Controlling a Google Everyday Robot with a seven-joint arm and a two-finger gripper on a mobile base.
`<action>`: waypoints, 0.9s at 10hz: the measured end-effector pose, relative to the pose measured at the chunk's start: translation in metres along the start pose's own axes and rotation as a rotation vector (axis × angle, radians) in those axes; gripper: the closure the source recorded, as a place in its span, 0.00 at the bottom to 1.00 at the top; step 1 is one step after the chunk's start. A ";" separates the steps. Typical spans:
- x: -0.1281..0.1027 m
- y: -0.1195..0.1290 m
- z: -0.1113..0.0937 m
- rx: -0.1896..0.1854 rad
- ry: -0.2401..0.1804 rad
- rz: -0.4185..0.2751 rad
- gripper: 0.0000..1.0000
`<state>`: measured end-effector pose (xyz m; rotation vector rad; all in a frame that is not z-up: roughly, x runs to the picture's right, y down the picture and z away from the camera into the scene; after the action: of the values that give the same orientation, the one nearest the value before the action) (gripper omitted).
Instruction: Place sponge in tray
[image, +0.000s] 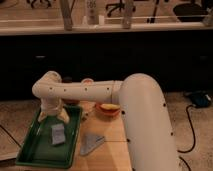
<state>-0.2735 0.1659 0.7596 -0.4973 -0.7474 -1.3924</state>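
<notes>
1. Nearest is the robot's thick white arm (145, 120). It rises at the right and reaches left across the wooden bench (107, 155).
2. The dark green tray (40, 162) sits at the bench's left front. It is shallow, with a raised sloping rim.
3. Just right of the tray, a flat grey triangular piece (91, 142) lies on the bare wood. It is outside the rim and is no part of the job.
4. The sponge (58, 134) lies flat on the tray floor, about mid-tray and a little right of centre, clear of the rim on all sides. Judged from how it lies, it is already where the task wants it.
5. How it should handle, as a guess from its look:
   - It is a small, thin blue-grey pad, so it is likely very light, soft and springy.
   - It should not be fragile, and probably has enough grip not to slip.
   - Because it lies so flat, a pinch from above would have to close across its narrow width, with the tips pressed down to the tray floor.
   - A hard squeeze would only buckle it.
6. Just behind the sponge, the pincer (53, 117) hangs over the far half of the tray. It points down with its jaws spread wide and nothing between them. Whether the tips touch the tray floor cannot be told.
7. Further back, an orange-red bowl (107, 108) stands on the bench, close under the arm.
8. Beyond the bench runs a dark cabinet front (165, 65).
</notes>
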 end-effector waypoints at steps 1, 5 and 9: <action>0.000 0.000 0.000 0.001 0.000 -0.001 0.20; 0.001 -0.001 0.001 0.003 0.002 -0.001 0.20; 0.001 -0.002 0.002 0.006 0.003 -0.003 0.20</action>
<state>-0.2758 0.1664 0.7614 -0.4896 -0.7496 -1.3930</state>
